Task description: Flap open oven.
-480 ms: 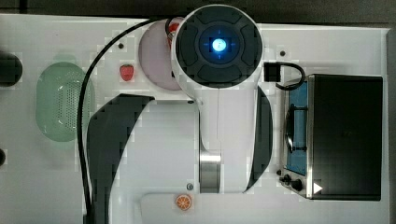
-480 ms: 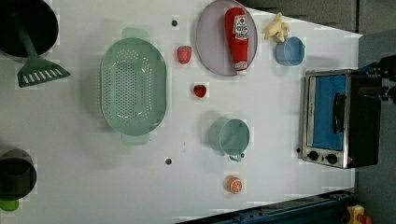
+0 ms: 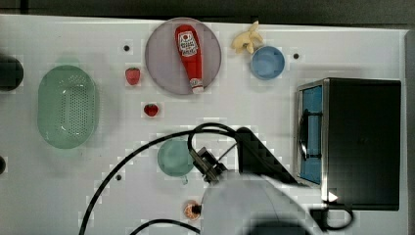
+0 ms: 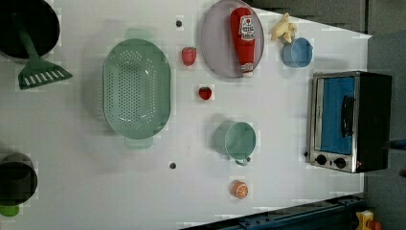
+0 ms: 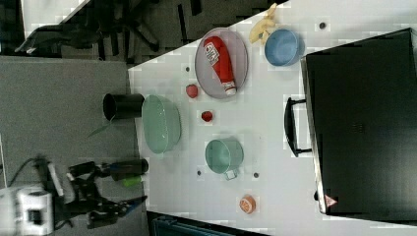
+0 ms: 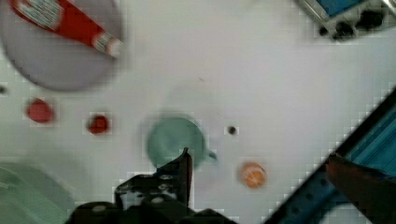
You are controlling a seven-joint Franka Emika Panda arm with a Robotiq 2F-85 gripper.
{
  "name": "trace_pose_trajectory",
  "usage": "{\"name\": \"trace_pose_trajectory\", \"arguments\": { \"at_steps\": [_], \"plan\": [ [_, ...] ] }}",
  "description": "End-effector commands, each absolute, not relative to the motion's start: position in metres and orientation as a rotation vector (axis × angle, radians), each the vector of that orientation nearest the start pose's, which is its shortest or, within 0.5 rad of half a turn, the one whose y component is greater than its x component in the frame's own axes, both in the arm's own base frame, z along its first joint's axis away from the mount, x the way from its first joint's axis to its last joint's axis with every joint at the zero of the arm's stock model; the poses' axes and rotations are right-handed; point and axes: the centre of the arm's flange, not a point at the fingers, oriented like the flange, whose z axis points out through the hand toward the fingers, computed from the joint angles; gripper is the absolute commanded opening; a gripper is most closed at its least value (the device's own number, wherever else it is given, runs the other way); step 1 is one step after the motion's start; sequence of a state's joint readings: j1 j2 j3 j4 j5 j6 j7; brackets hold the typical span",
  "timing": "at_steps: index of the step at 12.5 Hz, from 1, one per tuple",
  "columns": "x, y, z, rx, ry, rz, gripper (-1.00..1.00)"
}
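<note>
The oven (image 3: 364, 142) stands at the top view's right side, a black-topped box in a silver frame. Its blue-tinted door (image 4: 337, 115) is shut flat against the frame, the dark bar handle (image 4: 347, 115) across it and black knobs (image 4: 330, 161) beside it. The handle (image 5: 291, 128) juts out from the front in the right view. My arm (image 3: 244, 205) lies along the top view's bottom edge, left of the oven. In the wrist view my gripper (image 6: 258, 156) is open, with nothing between its fingers, above the white table; a corner of the oven (image 6: 348, 21) shows far off.
A green mug (image 3: 174, 157) and an orange half (image 3: 190, 210) sit close to my arm. A grey plate (image 3: 164, 63) carries a ketchup bottle (image 3: 190, 54). A green colander (image 3: 68, 107), two strawberries, a blue bowl (image 3: 267, 62) and a banana (image 3: 247, 40) lie farther off.
In the top view my arm has swung from the table's middle down to the bottom edge, uncovering the plate and the mug. The oven door has stayed shut.
</note>
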State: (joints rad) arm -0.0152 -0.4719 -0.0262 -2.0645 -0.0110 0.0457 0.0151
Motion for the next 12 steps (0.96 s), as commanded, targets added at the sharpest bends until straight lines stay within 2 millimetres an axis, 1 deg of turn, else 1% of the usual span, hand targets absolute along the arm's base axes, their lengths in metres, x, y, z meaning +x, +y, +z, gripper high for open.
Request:
{"name": "trace_pose_trajectory", "arguments": {
  "at_steps": [1, 4, 6, 7, 9, 12],
  "plan": [
    [0.418, -0.032, 0.608, -2.8, 1.404, -0.002, 0.65],
    [0.42, -0.035, 0.604, -2.797, 1.411, 0.006, -0.09],
    [0.425, -0.044, 0.592, -2.79, 1.434, 0.049, -0.56],
    [0.428, -0.051, 0.582, -2.785, 1.451, 0.081, -0.65],
    [0.434, -0.066, 0.562, -2.803, 1.419, 0.145, -0.65],
    [0.445, -0.093, 0.531, -2.864, 1.261, 0.202, -0.65]
  ]
}}
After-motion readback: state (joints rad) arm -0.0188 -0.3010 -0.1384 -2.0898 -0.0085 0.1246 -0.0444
